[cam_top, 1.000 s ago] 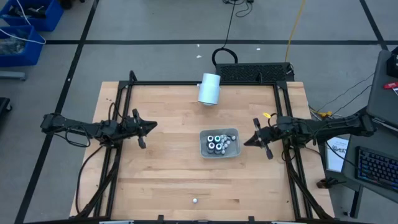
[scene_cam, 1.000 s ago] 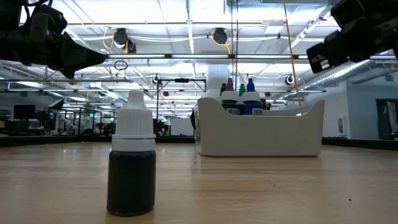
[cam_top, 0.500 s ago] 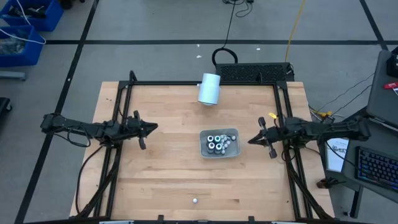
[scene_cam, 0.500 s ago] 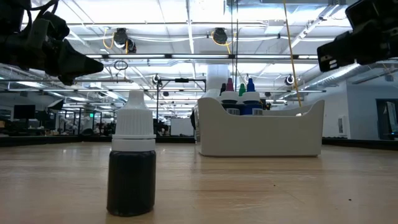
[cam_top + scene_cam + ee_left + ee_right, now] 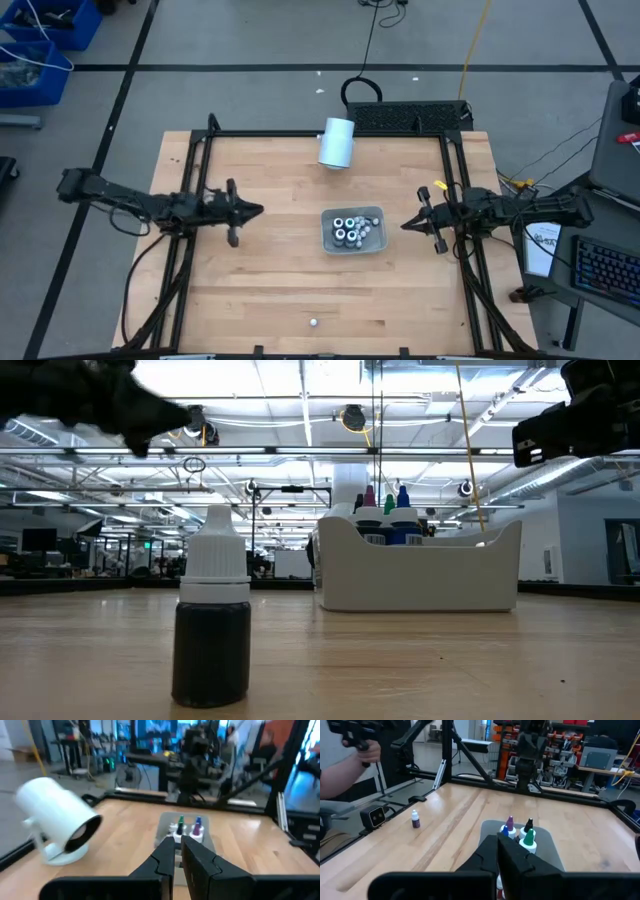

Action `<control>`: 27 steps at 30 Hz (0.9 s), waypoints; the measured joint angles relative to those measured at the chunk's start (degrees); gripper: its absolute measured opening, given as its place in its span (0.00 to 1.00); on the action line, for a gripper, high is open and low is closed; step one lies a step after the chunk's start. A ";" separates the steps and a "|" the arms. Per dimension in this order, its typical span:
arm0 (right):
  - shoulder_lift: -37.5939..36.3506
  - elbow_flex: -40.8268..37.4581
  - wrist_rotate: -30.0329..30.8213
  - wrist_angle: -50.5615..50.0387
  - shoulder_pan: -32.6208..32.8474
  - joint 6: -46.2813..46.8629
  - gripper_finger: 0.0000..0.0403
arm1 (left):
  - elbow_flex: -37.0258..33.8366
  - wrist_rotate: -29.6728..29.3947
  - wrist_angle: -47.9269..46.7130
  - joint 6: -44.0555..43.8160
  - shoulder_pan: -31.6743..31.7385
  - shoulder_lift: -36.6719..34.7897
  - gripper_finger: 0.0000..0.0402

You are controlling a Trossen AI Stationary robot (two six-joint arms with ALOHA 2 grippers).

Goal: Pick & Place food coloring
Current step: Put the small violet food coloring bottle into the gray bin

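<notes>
One small dark bottle of food coloring with a white dropper cap (image 5: pixel 314 323) stands alone near the front edge of the pale wooden table (image 5: pixel 260 290), well apart from the grey rectangular tray (image 5: pixel 328 239) at mid-table that holds the rest of the tiny bottles (image 5: pixel 350 229). Both dark arms hang above the table on either side of the tray, neither touching anything. The left gripper (image 5: pixel 256 211) has its fingers nearly together and empty, pointing toward the tray; the right gripper (image 5: pixel 405 225) is fully closed and also empty, just beside the tray's right wall.

Closed fingers would likely knock a bottle over rather than grasp it, should either arm descend without opening first. The lone bottle, narrow and upright, looks easy to topple and could roll off the front edge. The crowded bottles leave little room for fingers, so neighbours may be nudged. A large white cylinder (image 5: pixel 337 142) sits tilted on a stand near the back edge, clear of any likely path.
</notes>
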 joint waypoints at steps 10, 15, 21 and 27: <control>0.02 0.00 -0.01 -0.04 0.00 -0.03 0.00 | 39.02 1.33 -28.67 -4.15 -9.26 46.01 0.09; 0.02 0.04 -0.16 0.00 0.00 0.06 0.00 | 59.37 2.52 -43.59 -12.64 -13.25 63.47 0.09; 0.02 0.07 -2.52 0.23 0.07 0.10 0.00 | 79.35 5.25 -55.06 -16.98 -17.87 76.50 0.16; 0.02 0.09 -3.14 0.50 0.04 -0.78 0.00 | 89.25 10.46 -60.66 -22.69 -20.26 84.20 0.37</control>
